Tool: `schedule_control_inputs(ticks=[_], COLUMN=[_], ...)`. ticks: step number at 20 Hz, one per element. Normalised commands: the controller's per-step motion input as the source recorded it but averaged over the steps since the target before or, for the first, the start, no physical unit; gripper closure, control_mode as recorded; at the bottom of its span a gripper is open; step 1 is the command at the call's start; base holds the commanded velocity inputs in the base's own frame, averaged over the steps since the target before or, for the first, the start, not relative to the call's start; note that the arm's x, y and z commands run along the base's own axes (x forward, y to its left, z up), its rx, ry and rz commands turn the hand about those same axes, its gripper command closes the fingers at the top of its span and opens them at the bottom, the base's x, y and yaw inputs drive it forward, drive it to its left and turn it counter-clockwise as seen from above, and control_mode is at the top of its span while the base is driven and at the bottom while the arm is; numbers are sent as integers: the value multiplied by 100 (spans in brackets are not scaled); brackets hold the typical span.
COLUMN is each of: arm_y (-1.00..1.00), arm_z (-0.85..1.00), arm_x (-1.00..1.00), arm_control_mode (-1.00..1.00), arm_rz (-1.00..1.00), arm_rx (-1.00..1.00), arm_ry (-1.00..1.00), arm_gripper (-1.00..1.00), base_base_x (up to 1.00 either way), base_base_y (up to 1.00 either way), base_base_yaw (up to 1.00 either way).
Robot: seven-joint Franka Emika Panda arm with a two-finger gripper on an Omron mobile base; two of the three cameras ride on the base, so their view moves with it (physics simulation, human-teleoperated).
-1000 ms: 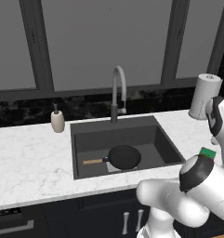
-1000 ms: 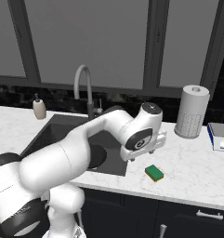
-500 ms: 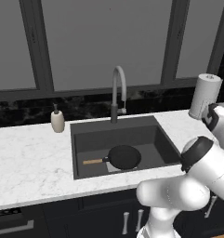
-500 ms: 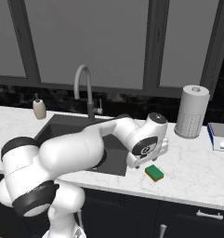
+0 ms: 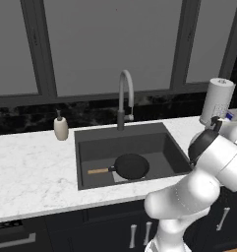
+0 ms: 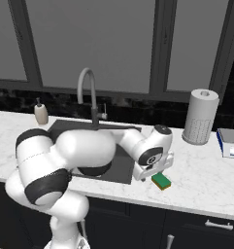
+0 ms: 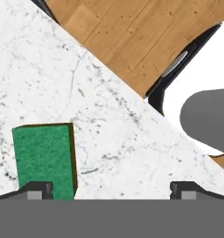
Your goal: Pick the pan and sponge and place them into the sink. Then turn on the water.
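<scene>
The black pan [image 5: 132,166] lies on the bottom of the dark sink [image 5: 139,141], its wooden handle pointing left. On the marble counter to the right of the sink rests the green sponge [image 6: 162,182] [image 7: 42,155]. My gripper [image 6: 155,173] [image 7: 112,190] hangs just above the counter beside the sponge, open and holding nothing. In the hand view the sponge sits by the left fingertip [image 7: 36,189], off to one side of the gap. No water runs from the grey faucet [image 5: 121,106].
A beige soap dispenser [image 5: 61,128] stands left of the sink. At the back right are a paper towel roll [image 6: 200,116] and a blue and white box [image 6: 230,142]. The counter's front edge and the wooden floor [image 7: 132,32] lie close beyond the sponge.
My hand has come down toward the counter next to the sponge, and the arm's elbow has risen. The gripper stayed open; pan and sponge have not moved.
</scene>
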Motion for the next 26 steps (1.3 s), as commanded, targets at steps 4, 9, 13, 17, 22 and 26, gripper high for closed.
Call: schedule_control_inputs(ticks=[4,9,13,17,22,26], arm_y=[-19,-25,-20,-11,-4,0], arm_z=[-31,-19,-10,-11,-44,-60], arm_x=[23,27,26,14,0,0], arm_control_mode=[-100,-100,-100,-100,-100,-100], arm_rz=[0,0,0,0,0,0], arm_rx=[0,0,0,0,0,0], arm_ry=[0,0,0,0,4,10], arm_gripper=[-100,-100,-100,-100,-100,-100], base_base_x=[0,0,0,0,0,0], base_base_y=[0,0,0,0,0,0], base_base_yaw=[0,0,0,0,0,0])
